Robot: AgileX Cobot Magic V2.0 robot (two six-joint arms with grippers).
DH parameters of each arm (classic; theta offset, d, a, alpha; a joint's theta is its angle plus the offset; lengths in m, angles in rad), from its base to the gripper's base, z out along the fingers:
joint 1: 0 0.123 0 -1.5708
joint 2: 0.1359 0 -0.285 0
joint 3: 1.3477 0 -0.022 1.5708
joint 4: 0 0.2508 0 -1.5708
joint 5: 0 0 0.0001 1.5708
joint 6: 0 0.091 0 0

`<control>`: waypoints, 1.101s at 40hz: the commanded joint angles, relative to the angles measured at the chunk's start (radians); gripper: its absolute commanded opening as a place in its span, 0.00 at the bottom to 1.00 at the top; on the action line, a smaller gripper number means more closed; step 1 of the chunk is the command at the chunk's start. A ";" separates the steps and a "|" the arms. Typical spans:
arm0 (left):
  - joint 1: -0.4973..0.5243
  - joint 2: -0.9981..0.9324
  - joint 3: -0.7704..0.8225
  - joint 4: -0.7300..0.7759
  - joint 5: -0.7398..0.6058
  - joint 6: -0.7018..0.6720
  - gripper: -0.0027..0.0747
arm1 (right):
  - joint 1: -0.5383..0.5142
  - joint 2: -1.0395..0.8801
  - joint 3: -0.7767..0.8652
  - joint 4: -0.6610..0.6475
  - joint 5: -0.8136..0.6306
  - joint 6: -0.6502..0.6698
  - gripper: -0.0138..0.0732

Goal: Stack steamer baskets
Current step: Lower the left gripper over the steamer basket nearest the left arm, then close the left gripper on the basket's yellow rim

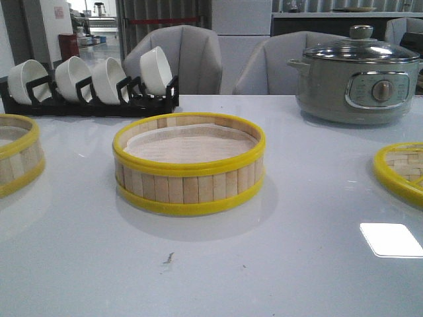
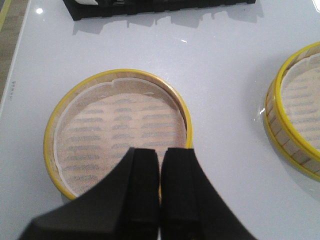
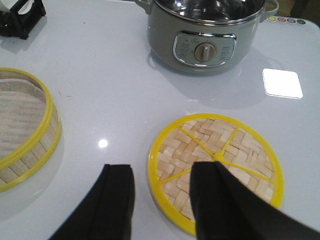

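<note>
Two round slat-walled steamer baskets (image 1: 189, 165) (image 1: 18, 160), well apart on glossy white table (image 1: 277, 264).
L gripper (image 2: 160, 200) fingers together over lined basket; R gripper (image 3: 162, 200) fingers apart by flat woven lid (image 3: 215, 167).

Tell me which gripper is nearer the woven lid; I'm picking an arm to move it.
Right. The right gripper hangs open over the woven lid; the left gripper is shut above the far-left steamer basket, across the table.

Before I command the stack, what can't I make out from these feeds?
- Left steamer basket: cut by the front view's left edge; in the left wrist view, the left claw covers its near rim.
- Woven lid: cut by the front view's right edge; the right claw hides its near part.
- Neither arm appears in the front view.
</note>
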 commanded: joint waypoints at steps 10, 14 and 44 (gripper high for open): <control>0.000 0.006 -0.005 -0.003 -0.126 0.007 0.69 | -0.003 -0.002 -0.035 -0.002 -0.072 0.002 0.61; 0.000 0.056 0.005 -0.015 -0.126 0.006 0.69 | -0.003 -0.002 -0.035 -0.002 -0.071 0.002 0.61; -0.019 0.580 -0.172 -0.100 -0.214 0.006 0.69 | -0.003 -0.002 -0.035 -0.002 -0.073 0.002 0.61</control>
